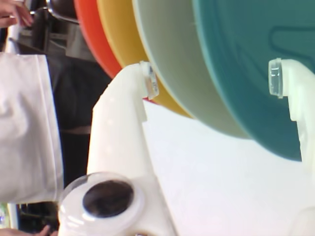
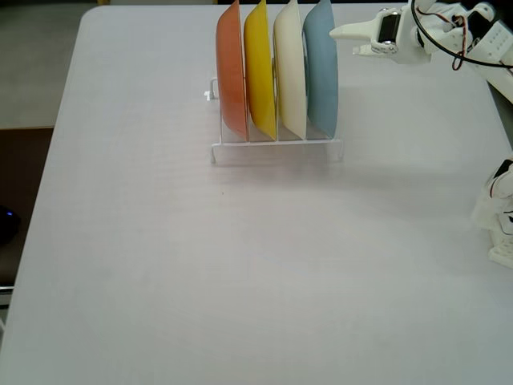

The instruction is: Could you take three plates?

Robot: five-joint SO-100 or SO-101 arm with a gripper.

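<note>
Close to the wrist lens sits the black round cap (image 1: 108,197) on my white hand (image 1: 214,81), and past it the two fingers stand partly open with nothing between them. One fingertip (image 1: 149,78) overlaps the yellow plate's (image 1: 120,34) rim in my view, the other (image 1: 275,77) hangs in front of the blue plate (image 1: 256,59), but no plate is inside the gap yet.

From the fixed view, all four plates stand on edge in a clear rack (image 2: 276,148) near the desk's (image 2: 160,265) far edge, about midway along it: orange (image 2: 230,72), yellow (image 2: 258,68), cream (image 2: 288,68), blue (image 2: 322,68), left to right. My hand (image 2: 341,32) comes in from the right of that view, pointing left at the blue plate's upper rim, very near it, touching or not I cannot tell.

What counts now, I reckon: the stack runs away from me along my reach, blue nearest, orange farthest, faces square to my approach. The far finger must slip between blue and cream, or I take the wrong count.

No labels or writing that I can read anywhere.
</note>
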